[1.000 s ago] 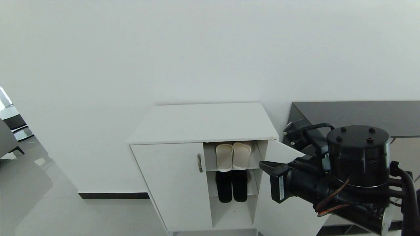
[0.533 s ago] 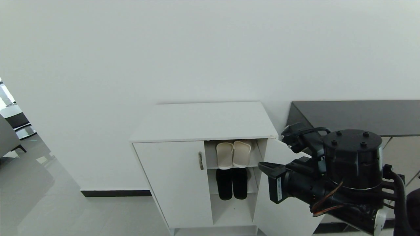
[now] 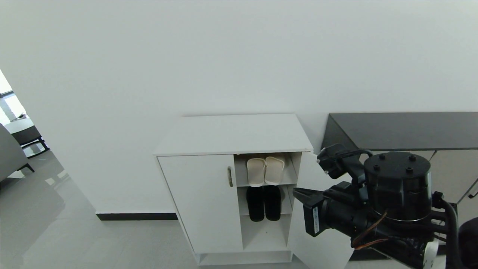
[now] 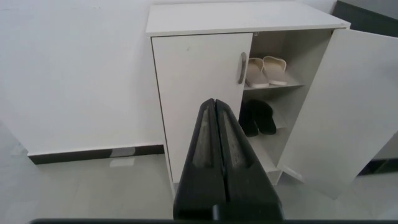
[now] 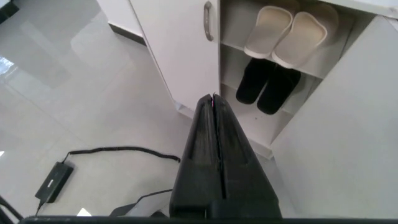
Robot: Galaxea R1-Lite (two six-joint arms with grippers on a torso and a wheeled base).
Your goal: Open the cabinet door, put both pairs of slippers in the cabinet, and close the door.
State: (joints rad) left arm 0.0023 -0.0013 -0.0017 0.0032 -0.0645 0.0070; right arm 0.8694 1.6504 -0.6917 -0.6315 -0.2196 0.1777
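In the head view, the cabinet [image 3: 231, 134] is standing against the wall with its right door [image 3: 317, 250] hanging wide open and its left door [image 3: 201, 201] sitting shut. The white slippers [image 3: 265, 170] are lying on the upper shelf and the black slippers [image 3: 263, 202] on the shelf beneath, so only the closing seems left to do. The right gripper [image 3: 297, 192] is hovering by the open door, fingers pressed together and empty, which looks suited to pushing rather than grasping. In the left wrist view, the left gripper [image 4: 215, 106] is also pressed together and empty, pointing at the left door from well apart, probably keeping out of the swing. In the right wrist view, the right gripper is aiming toward the opening beside the door, and a cable [image 5: 112, 152] is lying on the floor.
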